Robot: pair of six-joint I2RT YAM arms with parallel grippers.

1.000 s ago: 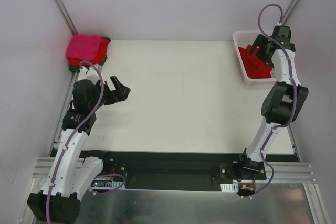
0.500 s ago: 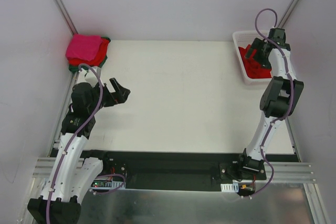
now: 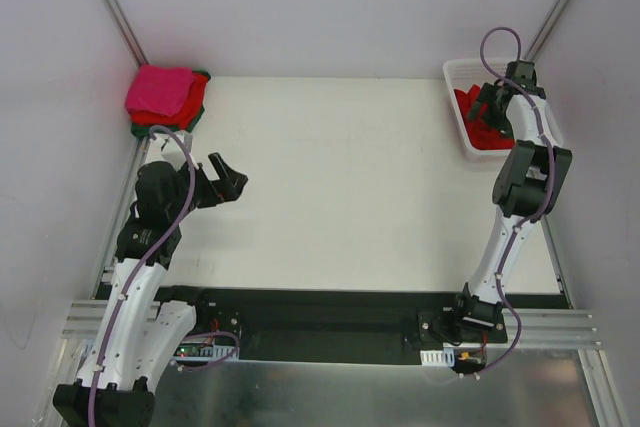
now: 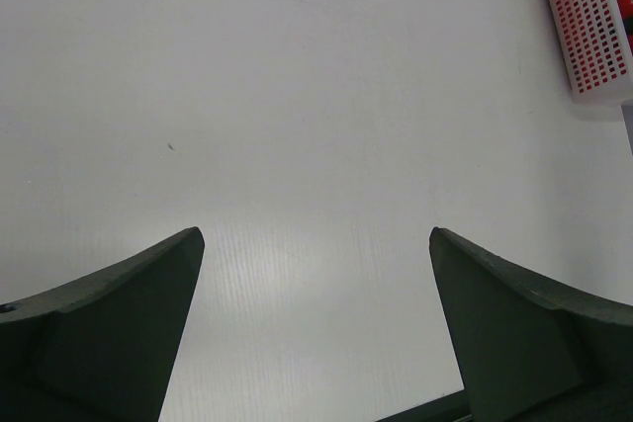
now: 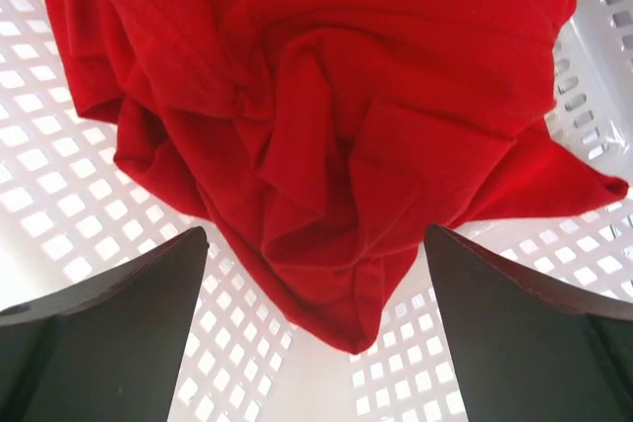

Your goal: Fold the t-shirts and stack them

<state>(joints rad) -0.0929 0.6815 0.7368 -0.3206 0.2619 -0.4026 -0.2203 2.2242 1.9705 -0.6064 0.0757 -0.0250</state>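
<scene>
A white table [image 3: 350, 187] is stretching between pale walls, with both arms rising from its near edge. The white lattice basket [image 3: 452, 71] is sitting at the far right corner, and the right claw [image 3: 489, 110] is reaching down into it. In the right wrist view its two dark fingers [image 5: 109, 313] are standing wide apart and gripping nothing. The bright red t-shirt [image 5: 336, 96] is lying crumpled against the lattice just ahead of them, its lowest fold showing in the gap between the tips; whether the cloth is touching either finger cannot be told. The left claw [image 3: 228, 175] is hovering over bare table, its fingers likewise spread wide and holding nothing. The folded stack [image 3: 165, 97] is resting in the far left corner, beyond that claw and a little to its left, well apart from it. A hot pink shirt [image 3: 158, 87] is lying on top, and dark green cloth [image 3: 150, 129] is peeking out underneath.
</scene>
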